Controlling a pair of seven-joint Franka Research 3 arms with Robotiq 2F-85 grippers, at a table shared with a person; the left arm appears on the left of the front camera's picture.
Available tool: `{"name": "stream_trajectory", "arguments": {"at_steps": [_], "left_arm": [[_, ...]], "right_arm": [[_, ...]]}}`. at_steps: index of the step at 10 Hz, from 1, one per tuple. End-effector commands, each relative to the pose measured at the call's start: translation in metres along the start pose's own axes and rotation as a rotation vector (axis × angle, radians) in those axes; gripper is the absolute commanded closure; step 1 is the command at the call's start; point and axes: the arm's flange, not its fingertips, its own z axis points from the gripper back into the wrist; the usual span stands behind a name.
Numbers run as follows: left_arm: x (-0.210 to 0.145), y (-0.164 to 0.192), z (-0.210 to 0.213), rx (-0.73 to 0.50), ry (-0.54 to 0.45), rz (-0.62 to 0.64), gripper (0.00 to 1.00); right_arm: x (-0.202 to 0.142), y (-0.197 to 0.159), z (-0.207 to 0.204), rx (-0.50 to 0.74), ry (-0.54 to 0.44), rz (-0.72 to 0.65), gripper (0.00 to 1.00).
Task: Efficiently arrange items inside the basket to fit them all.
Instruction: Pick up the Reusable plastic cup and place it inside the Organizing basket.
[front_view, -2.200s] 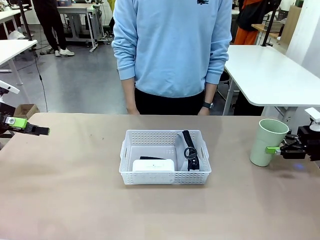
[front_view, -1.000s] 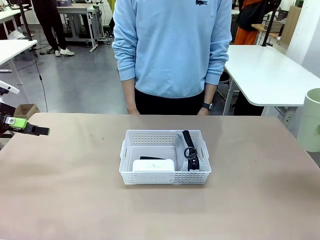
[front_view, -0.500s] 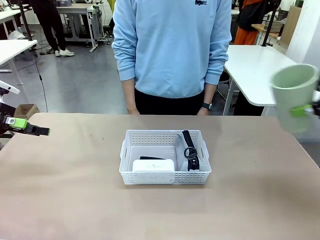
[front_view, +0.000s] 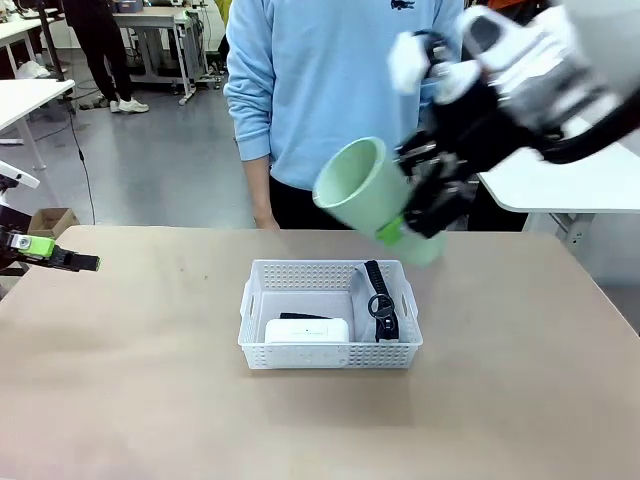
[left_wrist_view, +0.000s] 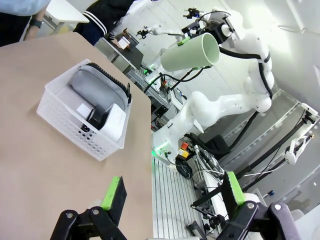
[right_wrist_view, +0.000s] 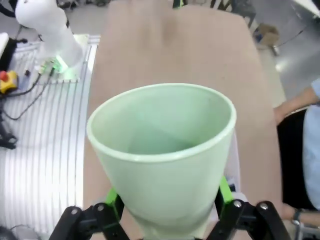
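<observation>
A: Start at the jaws. What is each one doing?

B: The right gripper (front_view: 418, 222) is clamped on the one pale green cup (front_view: 368, 189), green pads on either side near its base. The cup is tipped sideways in the air above the far right corner of the basket (front_view: 330, 352), mouth toward the robot's left. The left gripper (left_wrist_view: 172, 192) hangs with its jaws spread wide and nothing between them, out at the table's (front_view: 150, 400) left edge.

A: And the count inside the basket?

B: One white rounded box (front_view: 307, 330) at the near wall, one black stapler (front_view: 300, 316) just behind it, one grey pouch (front_view: 365, 292) standing along the right wall, its black zipper edge and ring pull on top.

A: Any differences between views?

B: The right wrist view looks straight into the cup's hollow. The left wrist view shows the pouch's broad grey side. The front view best shows the person (front_view: 345, 100) standing behind the table.
</observation>
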Motion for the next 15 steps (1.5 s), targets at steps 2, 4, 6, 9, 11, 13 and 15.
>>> {"name": "stream_trajectory", "arguments": {"at_steps": [2, 4, 6, 9, 11, 13, 15], "left_arm": [[0.000, -0.003, 0.000, 0.003, 0.001, 0.000, 0.00], [0.000, -0.003, 0.000, 0.003, 0.001, 0.000, 0.00], [0.000, -0.003, 0.000, 0.003, 0.001, 0.000, 0.00], [0.000, -0.003, 0.000, 0.003, 0.001, 0.000, 0.00], [0.000, -0.003, 0.000, 0.003, 0.001, 0.000, 0.00], [0.000, -0.003, 0.000, 0.003, 0.001, 0.000, 0.00], [0.000, -0.003, 0.000, 0.003, 0.001, 0.000, 0.00]], "right_arm": [[0.048, -0.023, -0.063, -0.011, 0.160, -0.070, 0.14], [0.051, -0.032, -0.093, -0.013, 0.250, -0.065, 0.14], [0.042, -0.019, -0.096, 0.002, 0.207, -0.034, 0.14], [0.042, -0.019, -0.096, 0.002, 0.207, -0.034, 0.14], [0.055, -0.033, -0.114, 0.007, 0.307, -0.059, 0.14], [0.066, -0.054, -0.146, 0.053, 0.391, -0.094, 0.14], [0.066, -0.068, -0.171, 0.046, 0.426, -0.213, 0.14]]}}
